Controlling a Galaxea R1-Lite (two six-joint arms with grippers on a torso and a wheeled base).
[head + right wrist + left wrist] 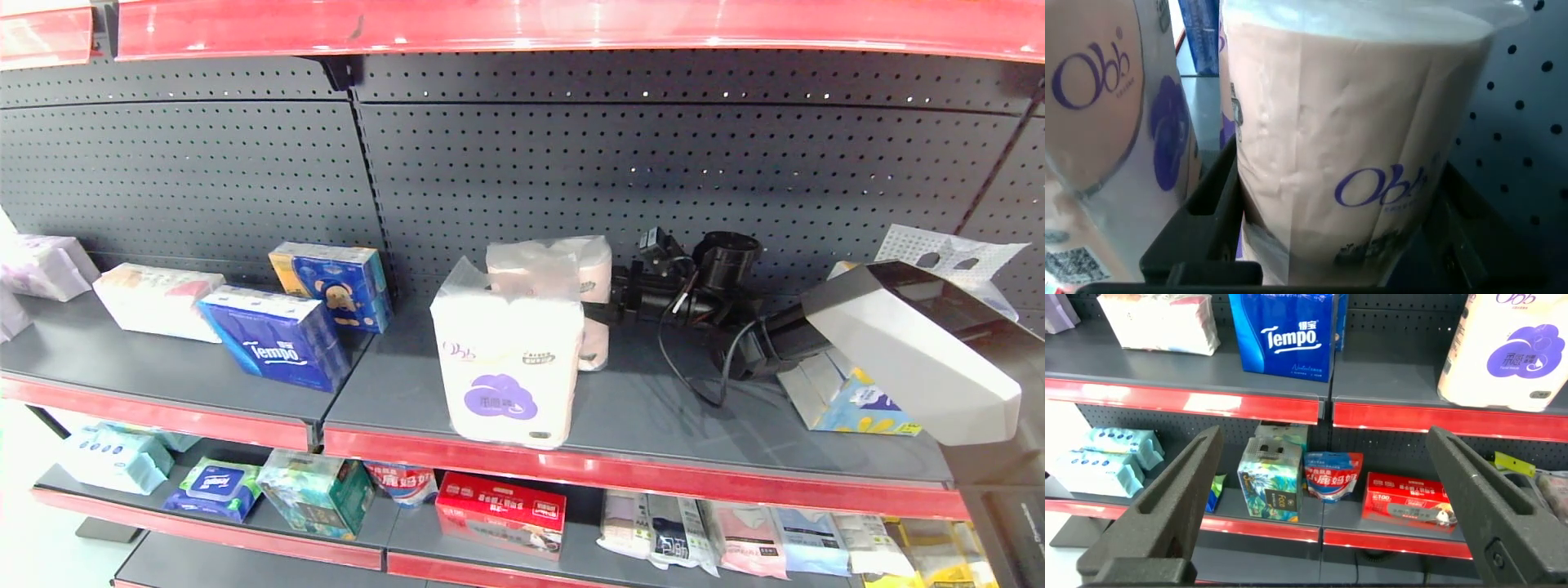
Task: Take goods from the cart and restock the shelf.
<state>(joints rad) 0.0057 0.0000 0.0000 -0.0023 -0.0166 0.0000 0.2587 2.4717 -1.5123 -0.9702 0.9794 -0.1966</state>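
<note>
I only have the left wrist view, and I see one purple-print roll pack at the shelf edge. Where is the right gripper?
Observer: The right gripper is on that shelf, behind the front pack, with its jaws shut on a second pack.
Operator: How far back is that second pack?
Observer: Close to the back. The right wrist view shows the pegboard right beside it.

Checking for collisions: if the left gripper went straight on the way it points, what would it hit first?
The left gripper would likely meet the pouch beside the green box first, though depth is unclear.
</note>
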